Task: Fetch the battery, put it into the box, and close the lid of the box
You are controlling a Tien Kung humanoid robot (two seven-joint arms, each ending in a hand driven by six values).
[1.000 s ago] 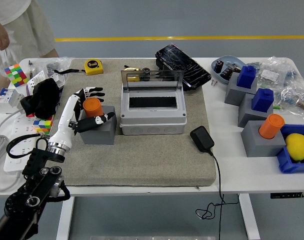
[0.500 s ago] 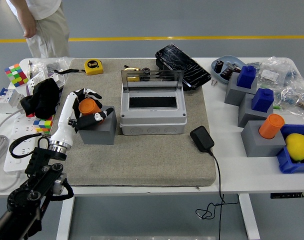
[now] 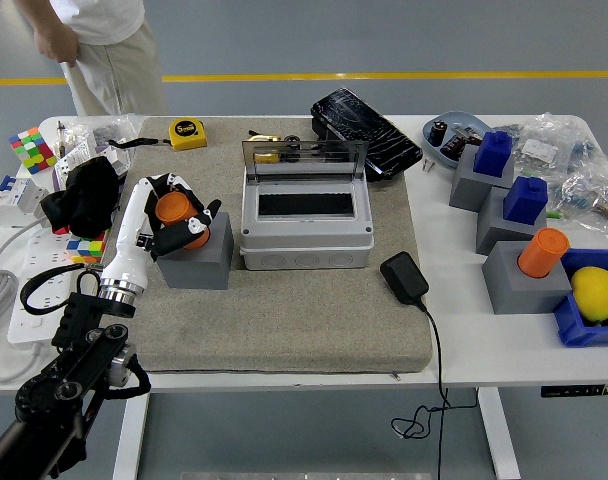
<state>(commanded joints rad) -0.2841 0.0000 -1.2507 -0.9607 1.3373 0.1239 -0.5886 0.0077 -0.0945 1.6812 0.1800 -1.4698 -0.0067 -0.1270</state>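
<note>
An orange cylinder, the battery [image 3: 175,208], stands in a grey block [image 3: 198,254] on the left of the mat. My left hand [image 3: 174,215] has its fingers curled around the cylinder, tilting it slightly. The grey box [image 3: 305,229] sits at the mat's middle with its clear lid [image 3: 304,158] standing open. A second orange cylinder [image 3: 541,252] stands in a grey block [image 3: 524,276] at the right. My right arm is out of view.
A black charger [image 3: 405,278] with its cable lies right of the box. A tape measure [image 3: 188,132], a black pouch [image 3: 365,120], blue blocks [image 3: 494,153], a blue bin with a lemon [image 3: 594,293] and left-side clutter surround the mat [image 3: 284,320]. A person [image 3: 94,40] stands at the far left.
My left hand has closed its fingers around the orange cylinder and shifted slightly right. The person at the far side has moved to the right.
</note>
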